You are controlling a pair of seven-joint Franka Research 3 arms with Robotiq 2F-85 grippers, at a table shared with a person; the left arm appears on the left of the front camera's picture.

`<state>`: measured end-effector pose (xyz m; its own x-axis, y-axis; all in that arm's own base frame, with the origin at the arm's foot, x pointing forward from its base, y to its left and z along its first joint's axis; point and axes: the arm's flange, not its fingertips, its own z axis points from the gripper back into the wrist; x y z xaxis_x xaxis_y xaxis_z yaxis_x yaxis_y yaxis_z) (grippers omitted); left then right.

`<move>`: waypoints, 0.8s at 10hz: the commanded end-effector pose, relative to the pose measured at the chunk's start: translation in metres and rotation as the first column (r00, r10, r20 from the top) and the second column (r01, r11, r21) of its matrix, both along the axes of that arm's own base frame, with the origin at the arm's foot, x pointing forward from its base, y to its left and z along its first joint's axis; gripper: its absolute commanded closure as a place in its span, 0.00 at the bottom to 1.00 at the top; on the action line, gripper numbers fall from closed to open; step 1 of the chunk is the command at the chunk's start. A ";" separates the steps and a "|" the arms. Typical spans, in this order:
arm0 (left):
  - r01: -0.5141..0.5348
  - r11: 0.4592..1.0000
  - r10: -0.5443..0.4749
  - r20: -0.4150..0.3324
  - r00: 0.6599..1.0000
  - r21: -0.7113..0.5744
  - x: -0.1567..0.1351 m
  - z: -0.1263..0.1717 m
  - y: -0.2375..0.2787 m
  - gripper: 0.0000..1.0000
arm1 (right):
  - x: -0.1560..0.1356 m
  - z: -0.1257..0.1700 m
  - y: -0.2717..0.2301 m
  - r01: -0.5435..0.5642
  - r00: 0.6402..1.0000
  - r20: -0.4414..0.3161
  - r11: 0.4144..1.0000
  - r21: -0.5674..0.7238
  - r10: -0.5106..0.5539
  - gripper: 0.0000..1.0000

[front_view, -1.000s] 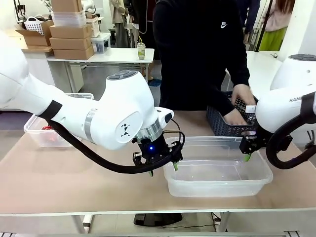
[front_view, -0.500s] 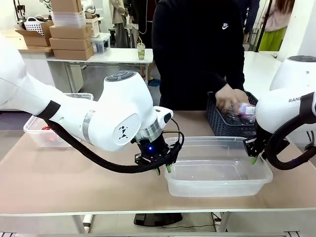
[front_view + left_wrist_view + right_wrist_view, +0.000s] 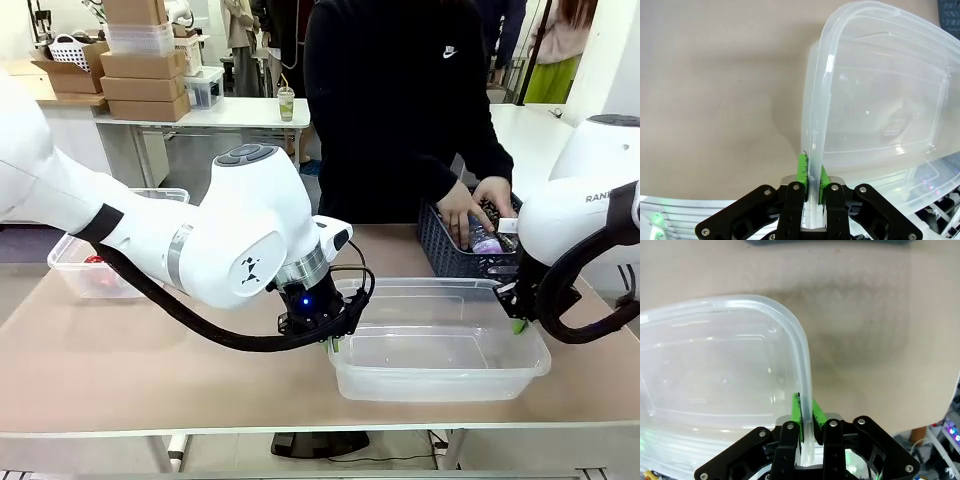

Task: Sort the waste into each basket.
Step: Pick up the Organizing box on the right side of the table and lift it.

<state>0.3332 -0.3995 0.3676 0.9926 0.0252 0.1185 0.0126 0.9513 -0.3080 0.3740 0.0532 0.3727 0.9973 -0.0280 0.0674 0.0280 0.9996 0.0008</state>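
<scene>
A clear empty tub [image 3: 440, 352] stands on the table right of centre. My left gripper [image 3: 335, 343] is shut on its left rim, and my right gripper [image 3: 517, 325] is shut on its right rim. In the left wrist view the green pads [image 3: 801, 170] of my left gripper [image 3: 811, 173] pinch the tub's rim [image 3: 830, 65]. The right wrist view shows my right gripper [image 3: 807, 415] clamping the rim of the tub [image 3: 800, 360] the same way. A second clear tub [image 3: 70, 262] at the far left holds a red can [image 3: 97, 262]. The person's hand holds a clear bottle [image 3: 487, 240].
A dark blue lattice basket [image 3: 450, 250] stands behind the tub at the right, with the person's hand [image 3: 470, 205] in it. The person stands close at the far edge. Bare tabletop [image 3: 180, 340] lies between the two tubs.
Both grippers' fingers have drawn together onto the tub's rims. The person's hand lifted a bottle out of the blue basket and now holds it lower, at the basket.
</scene>
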 end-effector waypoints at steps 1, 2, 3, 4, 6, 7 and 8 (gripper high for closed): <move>-0.010 0.999 0.009 0.022 1.000 0.045 -0.004 0.010 0.012 1.00 | -0.026 -0.002 -0.011 -0.020 1.000 0.011 1.000 0.009 0.020 1.00; 0.013 0.997 -0.014 0.012 1.000 0.072 -0.006 0.021 0.020 1.00 | -0.024 0.021 -0.010 -0.028 1.000 0.010 0.999 0.027 0.028 1.00; 0.054 0.994 -0.056 0.019 0.998 0.094 -0.013 0.045 0.034 1.00 | -0.020 0.064 -0.006 -0.041 0.999 -0.002 0.999 -0.001 0.041 1.00; 0.060 0.989 -0.064 0.028 0.998 0.133 -0.023 0.074 0.050 1.00 | -0.016 0.107 -0.002 -0.055 0.998 0.022 0.998 -0.009 0.055 1.00; 0.030 0.990 -0.040 0.069 0.997 0.141 -0.046 0.135 0.076 1.00 | -0.006 0.166 0.011 -0.085 0.995 0.048 0.996 0.005 0.085 1.00; -0.027 0.990 0.015 0.085 0.996 0.140 -0.046 0.155 0.083 1.00 | -0.006 0.179 0.017 -0.103 0.994 0.048 0.994 0.048 0.101 1.00; 0.027 0.999 -0.030 0.078 0.996 0.047 -0.040 0.120 0.031 1.00 | -0.010 0.176 0.017 -0.094 0.995 0.034 0.995 0.029 0.093 1.00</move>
